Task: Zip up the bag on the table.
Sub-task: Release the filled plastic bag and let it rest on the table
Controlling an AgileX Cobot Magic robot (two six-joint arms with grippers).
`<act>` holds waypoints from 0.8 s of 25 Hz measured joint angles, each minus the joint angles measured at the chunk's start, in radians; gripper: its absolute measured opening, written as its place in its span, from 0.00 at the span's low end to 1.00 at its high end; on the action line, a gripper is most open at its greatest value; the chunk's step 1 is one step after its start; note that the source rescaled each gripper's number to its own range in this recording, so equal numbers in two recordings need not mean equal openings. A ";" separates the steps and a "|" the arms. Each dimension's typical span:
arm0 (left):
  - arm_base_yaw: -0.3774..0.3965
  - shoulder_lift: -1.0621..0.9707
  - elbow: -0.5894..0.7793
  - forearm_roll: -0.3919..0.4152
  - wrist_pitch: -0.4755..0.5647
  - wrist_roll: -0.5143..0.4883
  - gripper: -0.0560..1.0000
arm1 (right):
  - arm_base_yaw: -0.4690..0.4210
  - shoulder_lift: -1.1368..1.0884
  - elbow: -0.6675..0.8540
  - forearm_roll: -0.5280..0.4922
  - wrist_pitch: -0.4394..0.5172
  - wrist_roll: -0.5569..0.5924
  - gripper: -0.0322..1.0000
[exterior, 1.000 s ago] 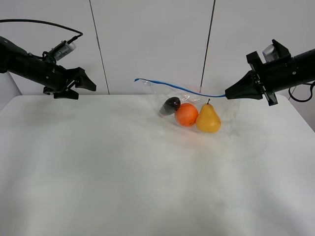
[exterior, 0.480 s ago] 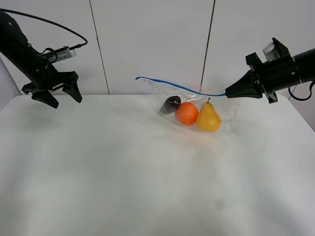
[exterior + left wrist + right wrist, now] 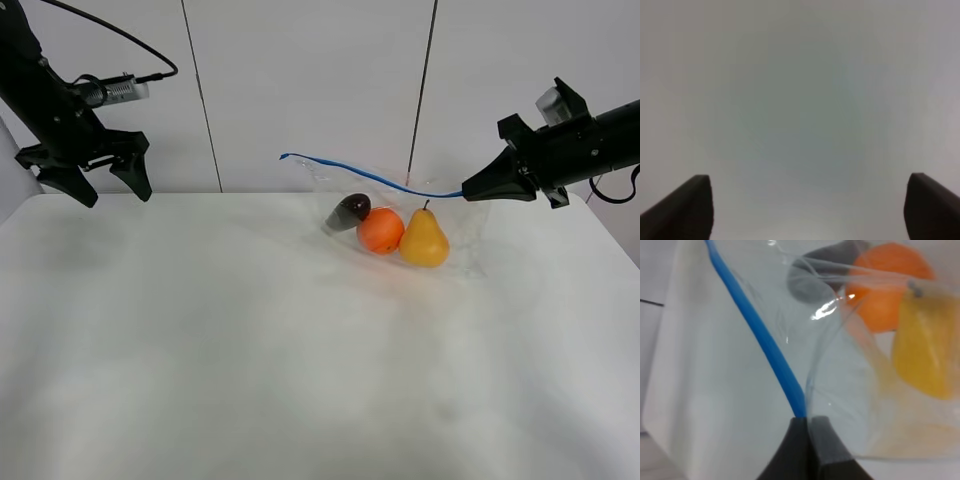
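The clear bag stands at the back of the white table, holding an orange, a yellow pear and a dark purple vegetable. Its blue zip strip stretches up to the left. My right gripper is shut on the strip's right end; in the right wrist view the strip runs into the closed gripper. My left gripper is open and empty, far left above the table's back edge; its fingertips frame a blank surface.
A white panelled wall with dark seams rises right behind the table's back edge. The right arm's cable hangs at the far right.
My left arm has swung back and up to the left, with its gripper now pointing down. The right gripper still holds the strip, whose free left end has risen slightly.
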 joint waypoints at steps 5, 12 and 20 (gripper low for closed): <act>0.000 -0.091 0.000 0.067 0.002 -0.032 0.93 | 0.000 0.000 0.000 -0.016 -0.018 0.001 0.16; -0.002 -0.204 0.000 0.067 0.004 -0.044 0.92 | 0.000 0.000 -0.001 -0.028 -0.021 0.004 0.93; -0.003 -0.328 0.000 0.067 0.006 -0.044 0.92 | 0.000 0.001 -0.218 -0.238 0.116 0.166 1.00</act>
